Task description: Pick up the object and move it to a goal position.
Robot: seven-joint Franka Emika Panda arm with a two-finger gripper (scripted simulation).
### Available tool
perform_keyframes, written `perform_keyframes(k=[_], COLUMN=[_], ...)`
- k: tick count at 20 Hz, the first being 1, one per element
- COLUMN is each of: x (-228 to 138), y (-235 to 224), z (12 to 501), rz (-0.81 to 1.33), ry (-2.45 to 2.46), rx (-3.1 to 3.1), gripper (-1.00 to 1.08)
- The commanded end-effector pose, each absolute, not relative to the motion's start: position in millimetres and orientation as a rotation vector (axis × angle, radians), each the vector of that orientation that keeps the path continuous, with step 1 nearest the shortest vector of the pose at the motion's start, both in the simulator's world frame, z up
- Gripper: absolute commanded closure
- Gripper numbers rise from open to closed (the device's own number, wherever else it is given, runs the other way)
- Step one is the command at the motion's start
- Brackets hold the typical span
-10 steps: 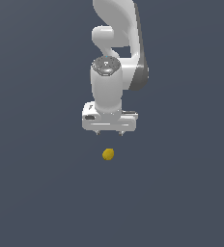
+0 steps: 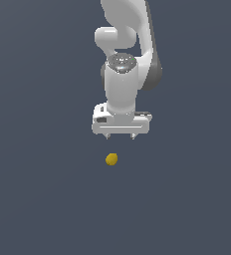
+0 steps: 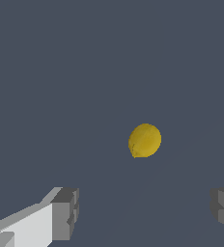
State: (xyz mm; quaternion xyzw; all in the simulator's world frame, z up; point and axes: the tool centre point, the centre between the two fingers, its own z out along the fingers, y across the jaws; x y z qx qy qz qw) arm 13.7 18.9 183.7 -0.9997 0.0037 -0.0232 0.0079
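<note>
A flat, uniform slate-blue backdrop (image 2: 38, 199) fills both views edge to edge (a dull grey-blue, matte, with no texture or pattern). No seam shows between floor and wall, so which of the two it is cannot be told. Lighting is even and soft; the wrist view shows only a faint diagonal change of tone.

the gripper (image 2: 120, 136) has come down a touch and slid slightly toward the exterior view's right, closing some of the gap above the yellow object (image 2: 111, 159). its fingers remain spread wide, and it hangs clear of the object.
</note>
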Motion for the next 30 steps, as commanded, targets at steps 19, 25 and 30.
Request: perform_keyframes(k=[19, 25, 30], x=[31.4, 35.8, 36.8], y=[-2.2, -13.8, -17.5], z=[119.5, 88.8, 78.6], rz=[-0.030, -0.008, 0.000], ry=[-0.133, -0.193, -0.213], rx=[-3.134, -3.135, -3.134], gripper=[-0.92, -0.92, -0.92])
